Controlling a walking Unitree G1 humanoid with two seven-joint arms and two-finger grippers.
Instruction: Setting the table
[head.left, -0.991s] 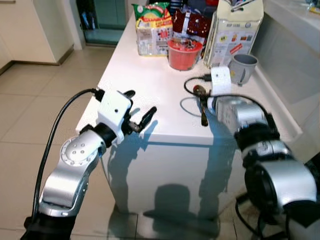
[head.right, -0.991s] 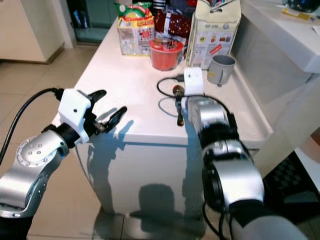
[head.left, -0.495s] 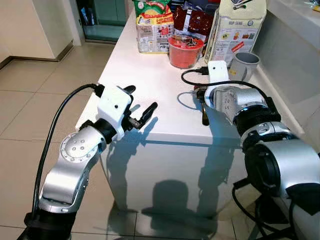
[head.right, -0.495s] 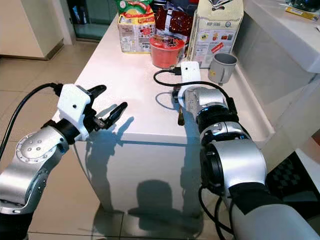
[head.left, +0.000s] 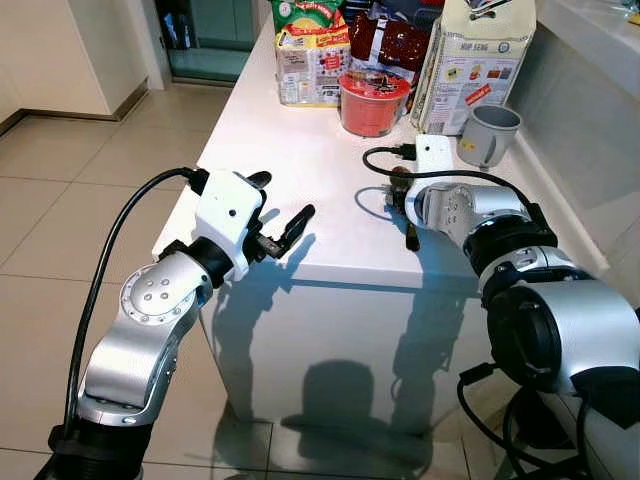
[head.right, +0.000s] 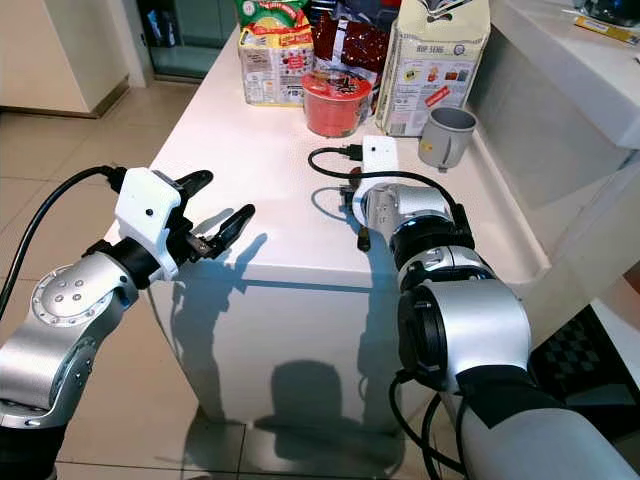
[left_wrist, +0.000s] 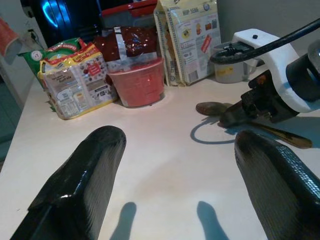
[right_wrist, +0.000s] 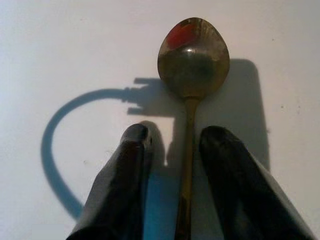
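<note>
Little legible print. Tall cream bag (head.left: 480, 62) at upper right of frame, at far end of white surface (head.left: 300, 170): dark heading on upper front, letters too blurred to read; red slanted tag and small coloured icons below, unreadable. Yellow-green snack pack (head.left: 312, 60) at upper centre: red and white label panels, wording too small. Dark red packet (head.left: 390, 45) beside it: white strip, no readable text. Red tub (head.left: 373, 103): lid print illegible.
</note>
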